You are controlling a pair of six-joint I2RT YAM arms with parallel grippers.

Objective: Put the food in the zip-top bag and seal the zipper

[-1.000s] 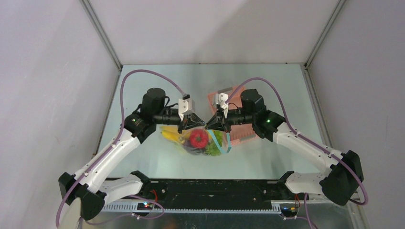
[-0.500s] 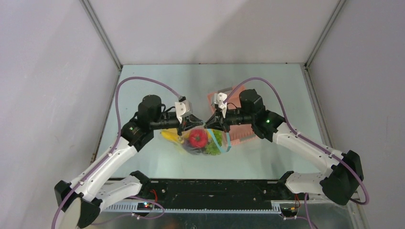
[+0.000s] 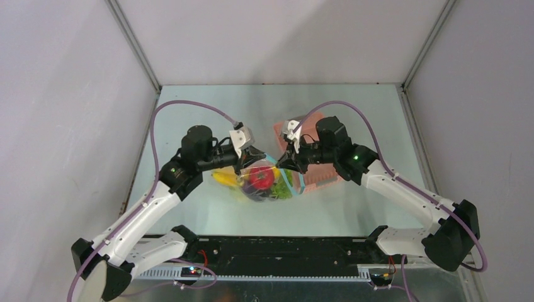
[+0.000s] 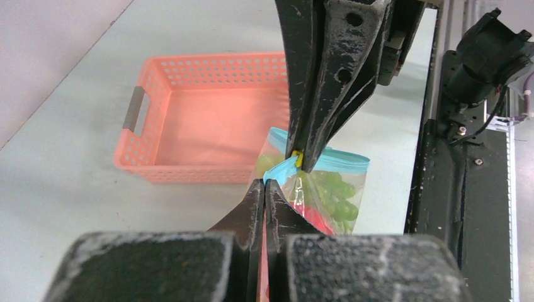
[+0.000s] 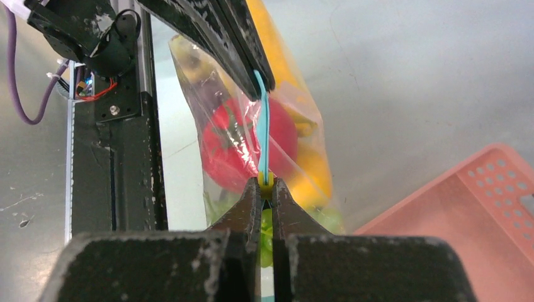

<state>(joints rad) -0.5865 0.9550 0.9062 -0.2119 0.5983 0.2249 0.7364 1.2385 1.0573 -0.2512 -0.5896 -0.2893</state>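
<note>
The left end effector [image 4: 264,186] is clamped on one end of the zipper [image 4: 340,162]. The right end effector [image 5: 267,186] pinches the same strip. Between the 2, the zip-top bag [image 3: 269,189] holds the food [image 3: 260,179] over the desk [image 3: 208,113], beside a pink basket [image 3: 322,171].

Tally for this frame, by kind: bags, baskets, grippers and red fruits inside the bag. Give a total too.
zip-top bag: 1
pink basket: 1
grippers: 2 (left gripper, right gripper, both shut on the bag's top edge)
red fruit: 1
Total: 5
</note>
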